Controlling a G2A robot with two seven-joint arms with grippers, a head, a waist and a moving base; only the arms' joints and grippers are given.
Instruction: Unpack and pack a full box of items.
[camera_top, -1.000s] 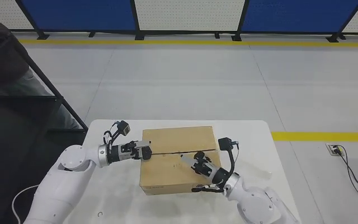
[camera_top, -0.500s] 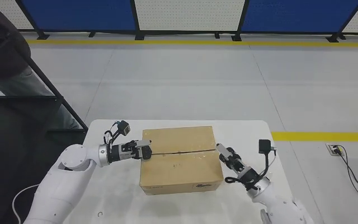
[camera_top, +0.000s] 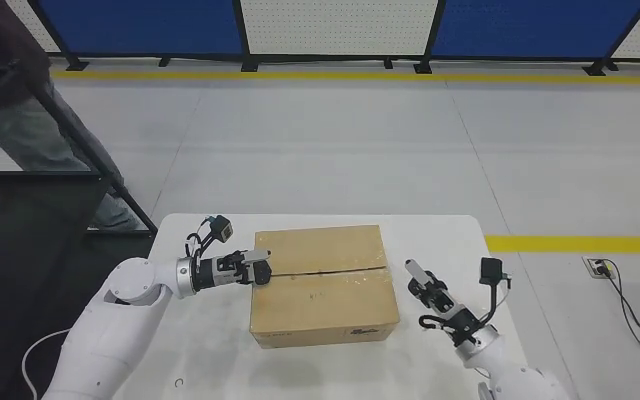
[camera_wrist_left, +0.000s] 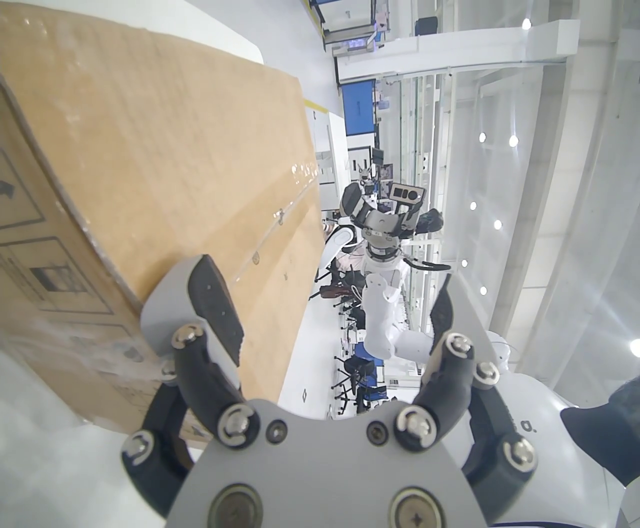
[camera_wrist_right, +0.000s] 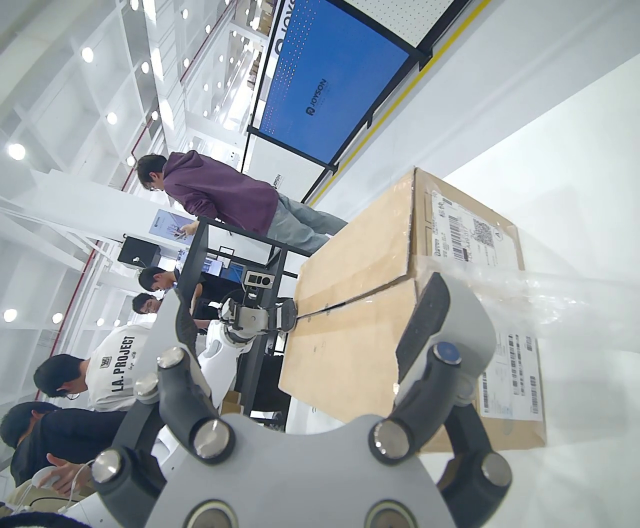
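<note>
A brown cardboard box (camera_top: 320, 285) stands in the middle of the white table, its two top flaps down and meeting at a seam (camera_wrist_right: 350, 305). At the left end of that seam, against the box's upper edge, my left gripper (camera_top: 258, 270) (camera_wrist_left: 330, 310) stands open, one finger (camera_wrist_left: 215, 305) touching the cardboard. Over the table just right of the box, off the cardboard, my right gripper (camera_top: 420, 285) (camera_wrist_right: 305, 320) is open. A crumpled strip of clear tape (camera_wrist_right: 520, 285) trails from beside one of its fingers (camera_wrist_right: 430, 310); whether it clings there I cannot tell.
Shipping labels (camera_wrist_right: 465, 235) cover the box's right side face. Bare table (camera_top: 200, 340) lies left and right of the box, with only the back edge close. A black metal frame (camera_top: 70, 180) stands off the table's left.
My right gripper has left the box's top near the seam and drawn away to the right, past the box's right side. The left arm and the box have stayed put.
</note>
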